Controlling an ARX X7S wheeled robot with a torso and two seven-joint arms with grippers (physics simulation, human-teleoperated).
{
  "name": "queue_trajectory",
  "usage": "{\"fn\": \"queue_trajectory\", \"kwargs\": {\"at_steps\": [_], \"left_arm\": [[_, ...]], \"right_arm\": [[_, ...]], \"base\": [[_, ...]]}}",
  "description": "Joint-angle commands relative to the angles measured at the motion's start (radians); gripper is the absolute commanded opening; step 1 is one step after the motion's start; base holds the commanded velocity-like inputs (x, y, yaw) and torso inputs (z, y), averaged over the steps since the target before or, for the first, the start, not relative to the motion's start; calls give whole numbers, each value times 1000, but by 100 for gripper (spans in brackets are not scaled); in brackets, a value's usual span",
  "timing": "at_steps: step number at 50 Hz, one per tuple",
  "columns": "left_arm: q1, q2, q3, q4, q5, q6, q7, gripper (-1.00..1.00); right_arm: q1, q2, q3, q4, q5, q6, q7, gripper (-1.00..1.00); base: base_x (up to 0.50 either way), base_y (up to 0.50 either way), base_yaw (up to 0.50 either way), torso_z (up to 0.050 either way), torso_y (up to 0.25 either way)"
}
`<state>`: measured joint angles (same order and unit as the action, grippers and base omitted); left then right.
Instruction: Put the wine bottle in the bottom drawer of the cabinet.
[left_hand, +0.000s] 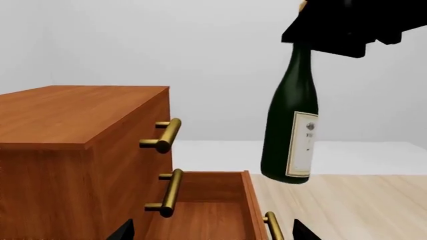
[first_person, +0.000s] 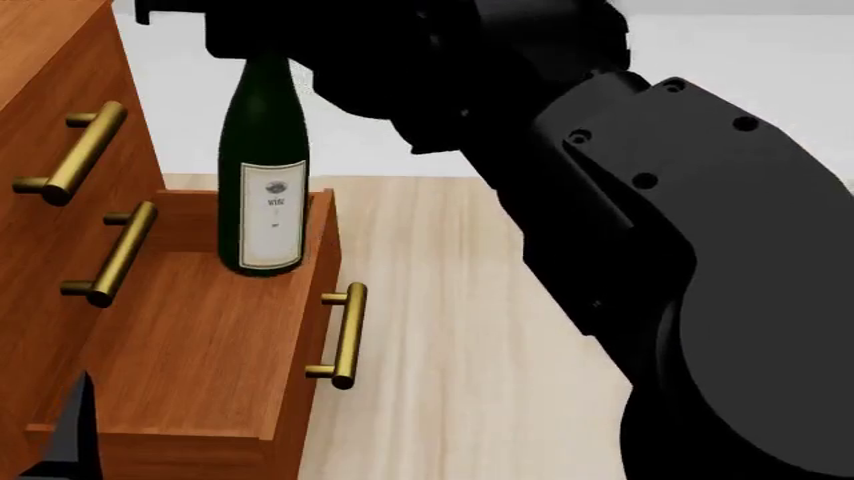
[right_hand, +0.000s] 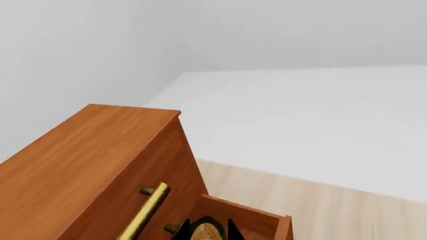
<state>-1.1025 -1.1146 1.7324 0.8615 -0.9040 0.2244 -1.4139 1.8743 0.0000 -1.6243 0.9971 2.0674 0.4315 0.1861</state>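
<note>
1. The right end effector (first_person: 240, 25) was clamped on the neck of the bottle (first_person: 266, 170), with the cork (right_hand: 205, 231) showing between its fingertips in the right wrist view. The fingers were closed only as far as the neck allowed, and they touched nothing else.
2. The bottle hung upright with its label (first_person: 274, 215) facing the robot. In the head view its base sat over the back part of the open drawer (first_person: 200, 340). In the left wrist view the base looked clear of the drawer and nearer its front panel, so whether it touched the drawer floor could not be told.
3. The biggest risk, as I judged it, was release from a height. If the base was off the floor, the tall bottle could land, tip and fall against the drawer wall or over the front edge.
4. A second risk was position. If the bottle really stood over the front panel, lowering it would strike the rim or the drawer handle (first_person: 340, 335).
5. An upright bottle also looked too tall for a shallow drawer, so closing the drawer would jam the bottle against the cabinet (first_person: 54, 90) unless it was laid down.
6. The left end effector (left_hand: 210, 232) showed only two dark tips, well apart, so it stood spread and empty near the drawer.
</note>
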Motion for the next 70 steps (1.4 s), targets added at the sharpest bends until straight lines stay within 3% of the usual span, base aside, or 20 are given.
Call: {"fn": "queue_trajectory", "kwargs": {"at_steps": [1,25,70], "left_arm": [[9,-6,-4,-2,5,6,4,100],[21,-14,-16,-4,4,13,14,100],[45,-28,-31,7,36,7,16,100]], "right_arm": [[-5,0,15,2,27,-14,-36,-100],[-30,0,11,-3,125,-33,-138,-100],[-27,0,13,-43,104,-19,-172,-100]], "base": [[0,0,0,0,0],[0,0,0,0,0],[0,0,0,0,-16]]}}
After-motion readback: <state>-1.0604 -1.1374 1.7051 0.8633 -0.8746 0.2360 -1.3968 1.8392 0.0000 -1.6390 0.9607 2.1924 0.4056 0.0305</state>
